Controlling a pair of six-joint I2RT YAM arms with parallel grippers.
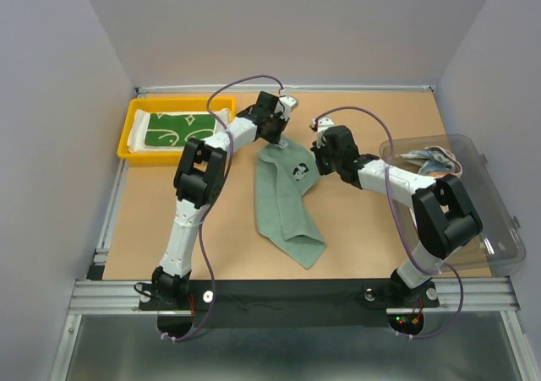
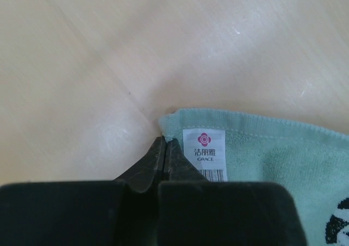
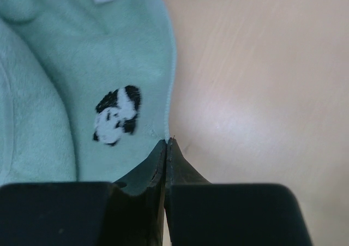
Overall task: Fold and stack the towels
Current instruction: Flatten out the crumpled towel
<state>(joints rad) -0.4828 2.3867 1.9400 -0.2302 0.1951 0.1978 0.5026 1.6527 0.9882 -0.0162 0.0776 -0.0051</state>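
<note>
A pale teal-green towel (image 1: 286, 202) lies loosely folded lengthwise in the middle of the table, a small black-and-white panda mark (image 3: 116, 115) near its far end. My left gripper (image 1: 275, 143) is shut on the towel's far left corner (image 2: 170, 127), right beside the white label (image 2: 204, 153). My right gripper (image 1: 314, 163) is shut on the towel's far right edge (image 3: 168, 127). A dark green towel with white marks (image 1: 173, 130) lies folded in the yellow tray (image 1: 127, 141) on top of a white one (image 1: 221, 112). A letter-print towel (image 1: 431, 160) sits in the clear bin (image 1: 478, 212).
The yellow tray stands at the table's far left corner. The clear bin takes up the right side, overhanging the table's edge. Grey walls close in the back and both sides. Cables loop off both arms above the towel.
</note>
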